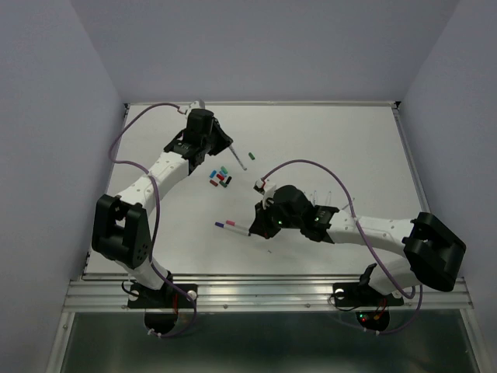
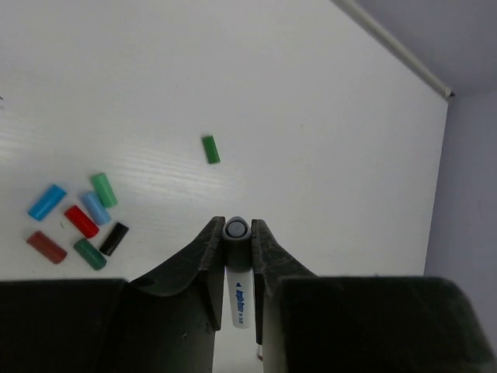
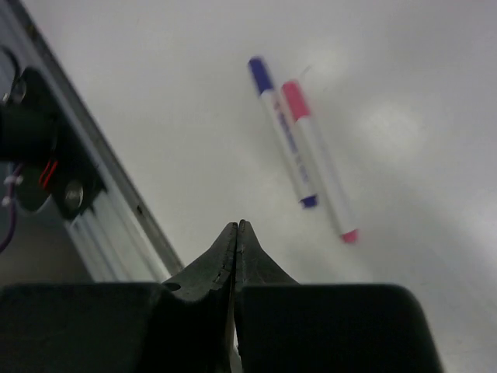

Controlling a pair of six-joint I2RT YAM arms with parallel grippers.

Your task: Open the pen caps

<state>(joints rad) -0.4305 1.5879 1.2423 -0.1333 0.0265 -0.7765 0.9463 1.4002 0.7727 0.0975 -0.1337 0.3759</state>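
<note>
White tabletop, pen caps near left end effector around pen

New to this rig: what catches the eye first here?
The left fingers clamp a white pen. Beside it lies a cluster of loose caps, one green cap apart. Two capped pens lie side by side before the shut right fingers.

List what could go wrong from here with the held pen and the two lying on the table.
1. The left jaws hold the smooth, round white pen by a narrow pinch; it may twist or slip.
2. The blue-capped pen and pink-capped pen lie side by side; the shut right jaws may nudge both when grabbing one.
3. The loose caps could roll if brushed.
</note>
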